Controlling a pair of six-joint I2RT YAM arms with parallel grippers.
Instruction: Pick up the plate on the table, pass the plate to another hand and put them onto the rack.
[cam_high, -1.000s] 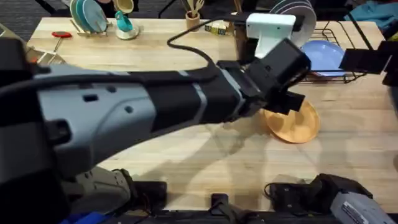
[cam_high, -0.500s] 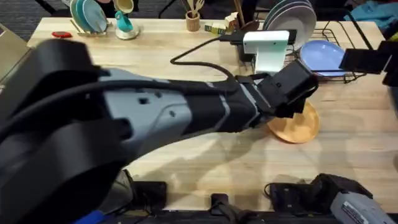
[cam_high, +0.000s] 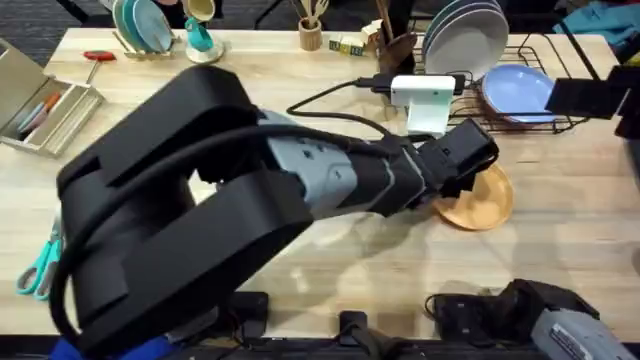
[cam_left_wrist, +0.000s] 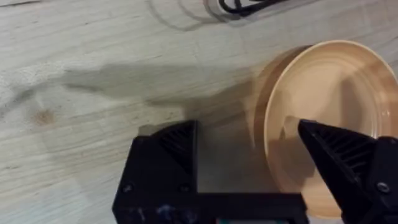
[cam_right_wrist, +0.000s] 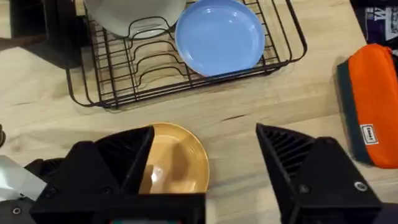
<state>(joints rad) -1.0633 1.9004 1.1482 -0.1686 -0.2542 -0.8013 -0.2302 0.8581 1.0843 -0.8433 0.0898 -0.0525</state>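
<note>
The table (cam_high: 300, 240) carries the rack (cam_high: 545, 105) at its far right, holding upright grey-white plates (cam_high: 460, 35) and a flat light blue plate (cam_high: 515, 90). The plate (cam_high: 480, 198) lies just in front of the rack. Since a second ago, the left arm has stretched lower toward it; the left gripper (cam_left_wrist: 249, 146) is spread, straddling its near rim. The right gripper (cam_right_wrist: 205, 152) hangs spread above.
</note>
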